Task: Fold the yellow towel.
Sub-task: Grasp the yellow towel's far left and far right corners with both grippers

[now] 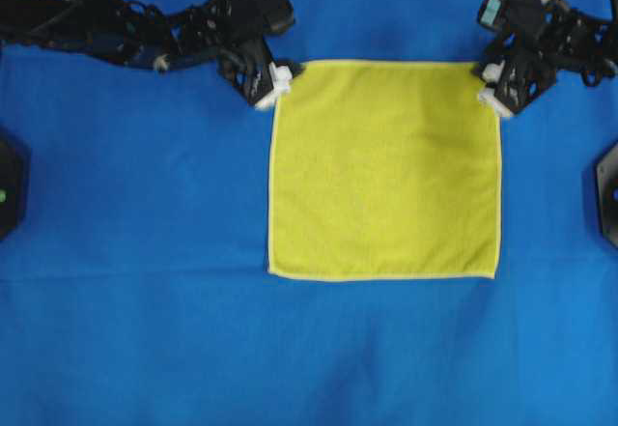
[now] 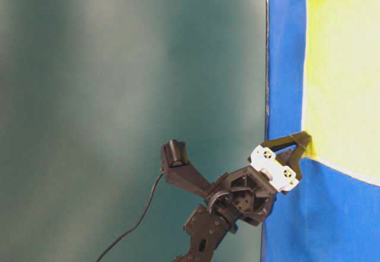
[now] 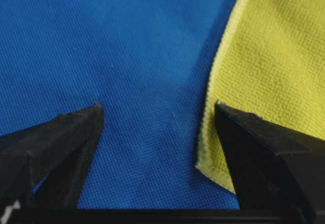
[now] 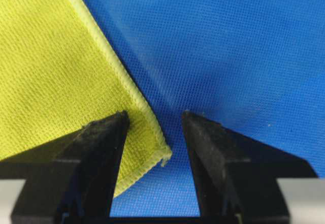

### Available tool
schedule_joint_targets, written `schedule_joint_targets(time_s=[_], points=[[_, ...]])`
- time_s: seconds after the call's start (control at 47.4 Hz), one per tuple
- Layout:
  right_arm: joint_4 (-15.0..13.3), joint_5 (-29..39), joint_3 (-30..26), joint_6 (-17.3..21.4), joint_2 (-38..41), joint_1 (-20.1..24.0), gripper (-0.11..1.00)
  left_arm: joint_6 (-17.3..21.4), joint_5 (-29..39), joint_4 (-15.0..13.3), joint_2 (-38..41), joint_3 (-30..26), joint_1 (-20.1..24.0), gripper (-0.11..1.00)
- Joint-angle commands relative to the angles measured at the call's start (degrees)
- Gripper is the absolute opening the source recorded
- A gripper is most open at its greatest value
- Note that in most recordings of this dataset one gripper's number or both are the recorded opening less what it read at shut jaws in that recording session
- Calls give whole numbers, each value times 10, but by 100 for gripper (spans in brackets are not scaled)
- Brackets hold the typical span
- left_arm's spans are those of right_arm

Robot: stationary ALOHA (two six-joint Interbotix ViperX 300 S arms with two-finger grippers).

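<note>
The yellow towel (image 1: 384,170) lies flat and square on the blue cloth (image 1: 135,252), with its paler hem showing all round. My left gripper (image 1: 281,84) is open at the towel's far left corner. In the left wrist view the left gripper (image 3: 157,107) has that corner of the towel (image 3: 269,56) lying just inside one finger (image 3: 264,153), ungripped. My right gripper (image 1: 494,88) is open at the far right corner. The right wrist view shows the right gripper (image 4: 155,115) straddling the corner of the towel (image 4: 51,71), which rests loose on the cloth.
Blue cloth (image 4: 244,46) covers the whole table around the towel. Black arm bases stand at the left edge (image 1: 10,184) and the right edge (image 1: 606,194). The table-level view shows my open left gripper (image 2: 300,146) at a towel (image 2: 344,66) corner.
</note>
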Motion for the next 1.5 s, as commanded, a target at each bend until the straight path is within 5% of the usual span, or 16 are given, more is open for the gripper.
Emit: schedule_joint_targets(time_s=[0.0,0.211,0.359,0.486,1.056,1.478], points=[[-2,-7,-4,1,2,-6,52,0,2,-1,-10,-10,1,83],[-2,-9,-1,0,3,-7,40,2,45,-1,-9,-13,1,71],[0,-9,-1,2,3,-6,4,25,54,-1,-9,-15,-1,33],[2,-10,-2,6,2,-6,3,34,56,-1,-8,-18,-4,3],[9,33,4,11,-116,-6,3,44,90,-1,-71,-32,-13,2],[26,43,9,12,-127,14,3,42,114,-1,-93,-23,-46,2]])
